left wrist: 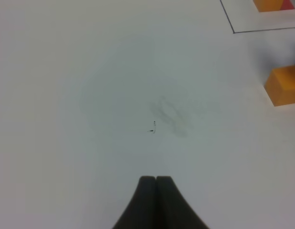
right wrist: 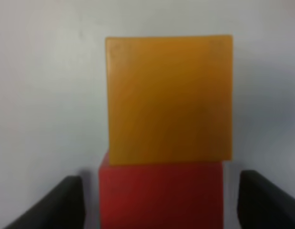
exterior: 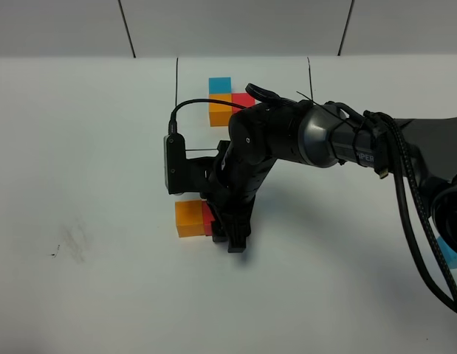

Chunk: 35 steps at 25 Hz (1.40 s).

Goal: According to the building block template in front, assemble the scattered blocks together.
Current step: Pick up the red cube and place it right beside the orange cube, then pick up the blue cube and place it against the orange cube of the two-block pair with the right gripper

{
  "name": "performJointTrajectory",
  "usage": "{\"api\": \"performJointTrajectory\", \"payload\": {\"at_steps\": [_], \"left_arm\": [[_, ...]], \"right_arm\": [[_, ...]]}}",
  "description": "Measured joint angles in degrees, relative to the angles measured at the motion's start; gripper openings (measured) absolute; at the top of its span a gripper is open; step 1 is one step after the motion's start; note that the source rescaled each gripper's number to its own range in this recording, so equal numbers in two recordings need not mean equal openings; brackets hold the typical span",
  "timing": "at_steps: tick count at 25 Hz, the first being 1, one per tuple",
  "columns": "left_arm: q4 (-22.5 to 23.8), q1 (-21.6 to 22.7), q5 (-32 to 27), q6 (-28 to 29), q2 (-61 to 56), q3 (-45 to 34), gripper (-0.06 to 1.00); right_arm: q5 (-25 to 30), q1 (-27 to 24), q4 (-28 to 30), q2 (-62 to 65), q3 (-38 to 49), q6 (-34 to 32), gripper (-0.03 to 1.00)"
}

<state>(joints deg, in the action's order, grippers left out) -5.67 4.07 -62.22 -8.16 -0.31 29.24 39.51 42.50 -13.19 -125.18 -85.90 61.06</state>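
— Exterior high view: the right gripper (exterior: 232, 237) is lowered to the white table (exterior: 102, 147) left of the middle, close beside the orange block (exterior: 189, 219).
— And the red block (exterior: 207, 217)?
— Mostly hidden under the arm there. Only a sliver is shown, touching the orange block's side.
— The right wrist view is called up: the red block (right wrist: 161, 195) is framed between the two fingers (right wrist: 66, 202), and the orange block (right wrist: 169, 98) is set flush against the side away from the gripper.
— Is it gripped?
— No. A gap of table is seen on each side of the red block, so the jaws are spread and nothing is clasped.
— The third one?
— The light blue block (exterior: 451, 257) is spotted at the right edge of the high view, well apart from the pair and partly covered by cabling (exterior: 416, 214).
— The building block template (exterior: 222, 107) is laid at the far side of the table: light blue, orange and red cubes touching in an L, with black frame lines (exterior: 176, 81) drawn on either side.
— And the left gripper (left wrist: 156, 179)?
— Pressed closed on nothing, fingertips touching, with a faint smudge (left wrist: 168, 114) on the table ahead of it. The orange block (left wrist: 284, 85) is caught at the edge of that view.
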Motion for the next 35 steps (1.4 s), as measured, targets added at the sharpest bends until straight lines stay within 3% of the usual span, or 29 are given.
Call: {"api": "performJointTrajectory", "payload": {"at_steps": [8,19,26,35], "left_arm": [[0.0,0.0,0.0,0.0,0.0,0.0,0.00],[0.0,0.0,0.0,0.0,0.0,0.0,0.00],[0.0,0.0,0.0,0.0,0.0,0.0,0.00],[0.0,0.0,0.0,0.0,0.0,0.0,0.00]], "right_arm": [[0.2,0.0,6.2,0.1,0.0,-7.7,0.69],[3.6,-0.1,12.7,6.7,0.1,-12.8,0.69],[8.2,-1.8,19.9,11.9,0.1,-20.7,0.69],[17.8,-8.5,21.0,17.0,1.1,-28.5,0.69]]}}
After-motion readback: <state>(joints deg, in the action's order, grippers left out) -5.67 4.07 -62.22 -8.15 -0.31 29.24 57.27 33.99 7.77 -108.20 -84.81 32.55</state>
